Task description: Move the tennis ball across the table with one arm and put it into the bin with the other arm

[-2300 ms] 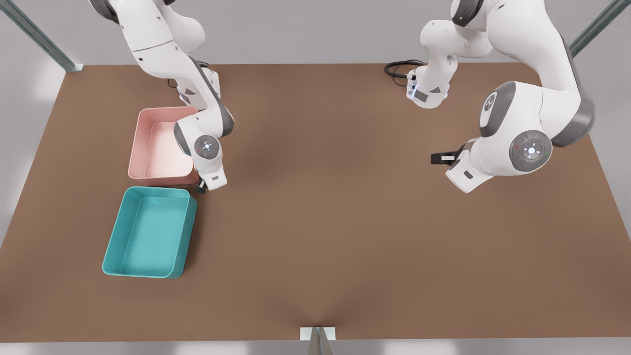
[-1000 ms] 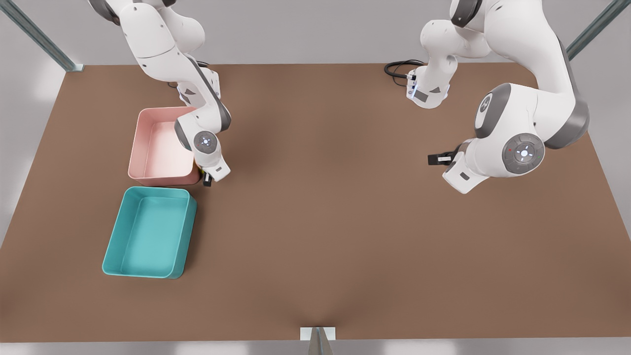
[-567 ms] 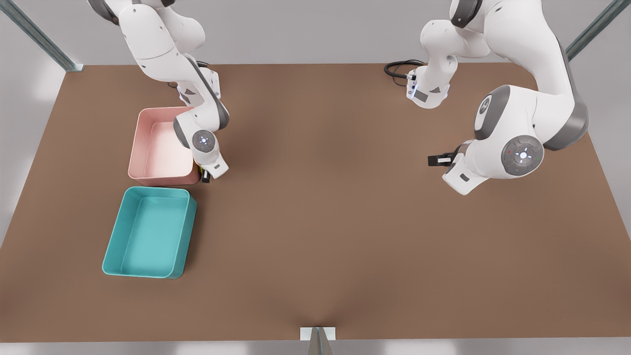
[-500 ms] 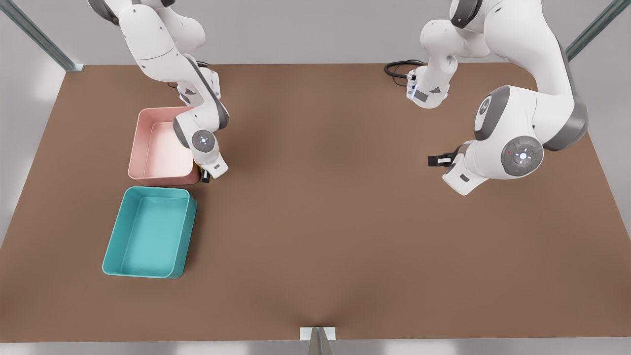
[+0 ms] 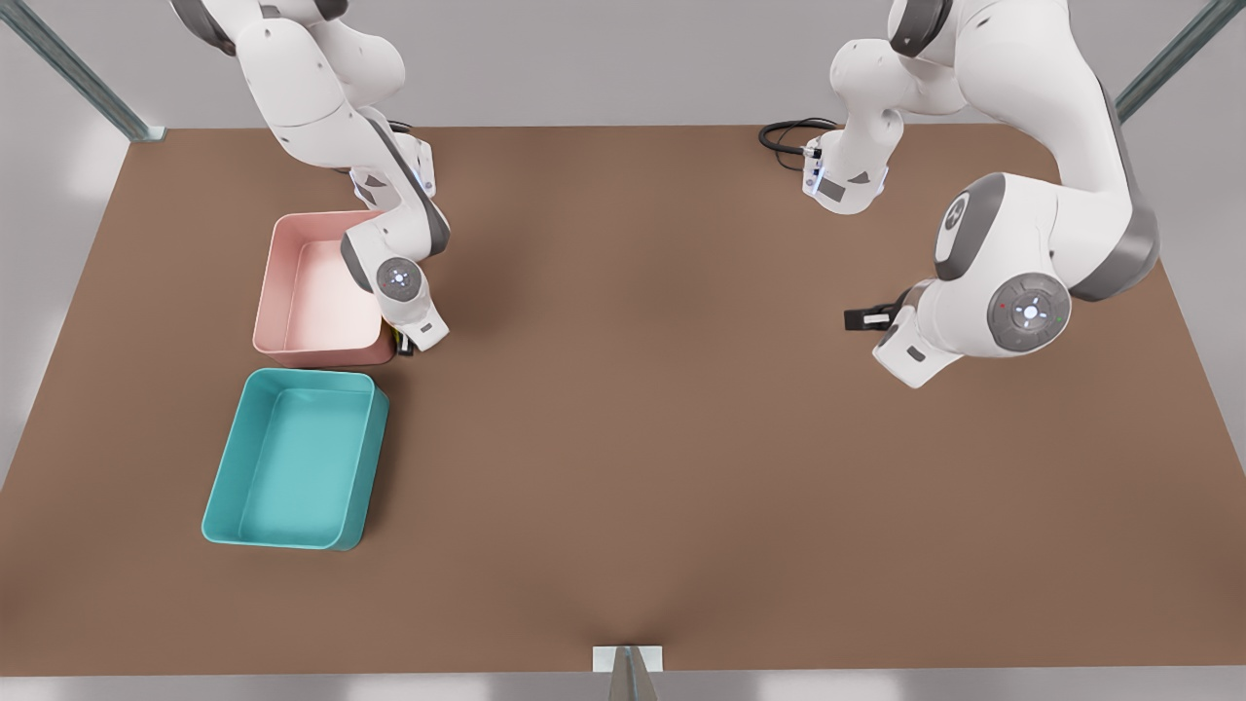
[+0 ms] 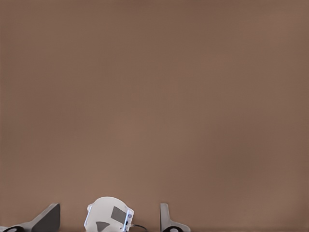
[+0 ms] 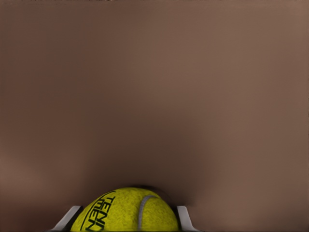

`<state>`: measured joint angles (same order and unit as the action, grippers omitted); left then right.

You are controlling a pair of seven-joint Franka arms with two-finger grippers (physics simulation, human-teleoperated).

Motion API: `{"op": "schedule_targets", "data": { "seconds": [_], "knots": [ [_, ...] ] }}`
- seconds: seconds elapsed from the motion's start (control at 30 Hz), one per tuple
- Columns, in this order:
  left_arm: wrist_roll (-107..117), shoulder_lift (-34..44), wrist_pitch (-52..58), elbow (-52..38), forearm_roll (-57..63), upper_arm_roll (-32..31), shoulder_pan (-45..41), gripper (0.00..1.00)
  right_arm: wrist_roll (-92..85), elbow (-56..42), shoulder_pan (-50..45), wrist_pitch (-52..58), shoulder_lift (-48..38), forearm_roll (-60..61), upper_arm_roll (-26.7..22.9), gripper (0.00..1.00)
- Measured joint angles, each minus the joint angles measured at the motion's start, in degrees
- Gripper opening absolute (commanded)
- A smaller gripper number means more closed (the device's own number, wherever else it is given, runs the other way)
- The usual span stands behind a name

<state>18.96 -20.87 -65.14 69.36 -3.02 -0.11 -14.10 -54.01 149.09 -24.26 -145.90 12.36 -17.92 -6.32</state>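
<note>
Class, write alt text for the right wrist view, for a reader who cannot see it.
A yellow-green tennis ball with black lettering and a pale seam sits between the two fingers of the right gripper, which flank it on either side. Beyond the ball stretches the plain brown table.

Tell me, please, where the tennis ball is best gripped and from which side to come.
Grip the tennis ball across its widest middle, from straight above: it is round, and the pink bin stands close beside it. The right gripper hangs over it; the left gripper waits apart.
</note>
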Motion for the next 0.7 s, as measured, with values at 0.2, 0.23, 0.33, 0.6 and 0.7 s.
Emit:
{"op": "schedule_targets", "data": {
  "seconds": [0.2, 0.23, 0.33, 0.6, 0.7],
  "knots": [
    [0.0, -0.1, 0.0, -0.1, 0.0, 0.0, 0.0, 1.00, -0.3, -0.1, 0.4, -0.2, -0.2, 0.1, 0.1, 0.68],
    [0.0, -0.1, 0.0, -0.1, 0.0, 0.0, 0.0, 1.00, -0.4, -0.3, 0.4, -0.1, -0.2, 0.1, 0.1, 0.67],
    [0.1, -0.1, 0.0, -0.1, 0.0, 0.0, 0.0, 1.00, -0.5, -1.0, 0.4, -0.1, -0.2, 0.2, 0.1, 0.67],
    [0.1, -0.1, 0.0, 0.0, 0.0, 0.0, 0.0, 1.00, 0.3, -7.6, -1.6, -0.3, 0.1, 0.9, 3.2, 0.67],
    [0.1, -0.1, 0.0, -0.1, 0.0, 0.0, 0.0, 1.00, 0.6, -15.2, 0.0, 1.2, -0.3, 5.0, 3.2, 0.67]
  ]
}}
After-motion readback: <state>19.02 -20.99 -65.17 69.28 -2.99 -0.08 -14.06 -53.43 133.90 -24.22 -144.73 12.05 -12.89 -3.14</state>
